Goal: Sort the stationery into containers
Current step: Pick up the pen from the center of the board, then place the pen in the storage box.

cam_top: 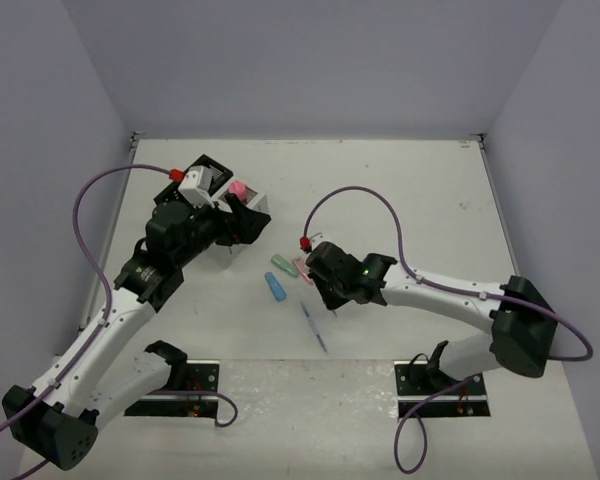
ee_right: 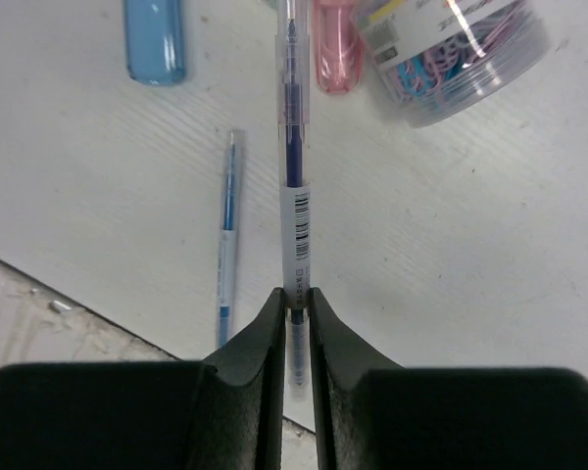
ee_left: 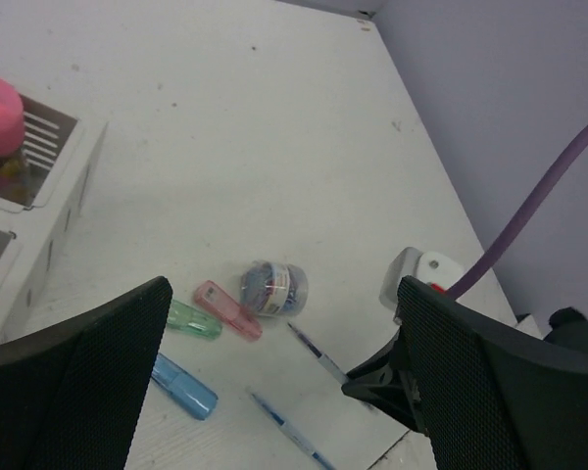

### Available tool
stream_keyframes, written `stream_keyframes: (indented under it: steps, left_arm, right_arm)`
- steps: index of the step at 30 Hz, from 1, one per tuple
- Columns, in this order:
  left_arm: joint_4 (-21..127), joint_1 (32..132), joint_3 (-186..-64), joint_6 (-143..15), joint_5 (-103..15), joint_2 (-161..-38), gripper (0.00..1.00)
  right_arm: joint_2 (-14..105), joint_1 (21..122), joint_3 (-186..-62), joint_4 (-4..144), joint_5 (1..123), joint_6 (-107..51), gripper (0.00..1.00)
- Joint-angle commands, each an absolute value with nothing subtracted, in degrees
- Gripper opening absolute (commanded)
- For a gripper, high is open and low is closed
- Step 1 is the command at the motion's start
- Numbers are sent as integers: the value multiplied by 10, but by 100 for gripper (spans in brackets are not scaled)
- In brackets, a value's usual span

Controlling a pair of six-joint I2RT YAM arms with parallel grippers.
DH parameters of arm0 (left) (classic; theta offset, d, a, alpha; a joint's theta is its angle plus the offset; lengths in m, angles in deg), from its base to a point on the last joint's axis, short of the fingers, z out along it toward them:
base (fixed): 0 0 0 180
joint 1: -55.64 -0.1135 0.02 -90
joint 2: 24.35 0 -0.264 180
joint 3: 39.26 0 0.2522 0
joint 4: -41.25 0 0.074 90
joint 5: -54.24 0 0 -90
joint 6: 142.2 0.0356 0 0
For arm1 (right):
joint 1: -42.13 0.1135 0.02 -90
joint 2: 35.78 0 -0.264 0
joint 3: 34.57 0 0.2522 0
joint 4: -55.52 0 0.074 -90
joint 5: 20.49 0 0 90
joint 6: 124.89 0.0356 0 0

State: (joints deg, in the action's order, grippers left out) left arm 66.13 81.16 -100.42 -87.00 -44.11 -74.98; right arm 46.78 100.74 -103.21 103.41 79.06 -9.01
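Observation:
My right gripper [ee_right: 294, 305] is shut on the lower end of a clear pen with blue ink [ee_right: 293, 186], low over the table. In the top view this right gripper [cam_top: 330, 292] is beside the loose stationery. A second thin pen [ee_right: 228, 240] lies to the left of the held one. A blue stick [cam_top: 276, 288], a green stick [cam_top: 283, 263] and a pink stick [cam_top: 302, 270] lie close together. My left gripper [ee_left: 284, 328] is open and holds nothing, hovering by the white container [ee_left: 64, 162]. That container holds a pink-capped bottle [ee_left: 0, 113]. The black container [cam_top: 205, 170] stands behind it.
A clear round tub of coloured paper clips [ee_left: 274, 287] lies next to the pink stick [ee_left: 227, 310]. Purple cables loop from both arms. Grey walls close the table at the back and sides, and the arm bases stand at the near edge.

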Motion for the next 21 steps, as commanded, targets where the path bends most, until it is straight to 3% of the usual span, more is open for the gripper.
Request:
stream_keyframes:
  steps: [1, 10, 15, 18, 20, 21]
  left_arm:
    - [549, 810, -969, -942, -560, -732, 100]
    - [335, 865, -912, -1030, -680, -796, 99]
    - [315, 908, -921, -1034, -666, -829, 78]
    - [293, 914, -919, -1044, -667, -845, 46]
    - [291, 918, -924, -1048, -672, -859, 6]
    - [294, 918, -927, -1048, -673, -863, 0]
  right_arm:
    - [377, 1012, -1067, 1034, 789, -92, 0]
    - [269, 1012, -1078, 912, 710, -101, 0]
    - [251, 1011, -1084, 906, 702, -110, 0]
    - [244, 1012, -1081, 899, 698, -113, 0]
    - [233, 1012, -1069, 887, 701, -113, 0]
    - [223, 1012, -1064, 880, 707, -111, 0]
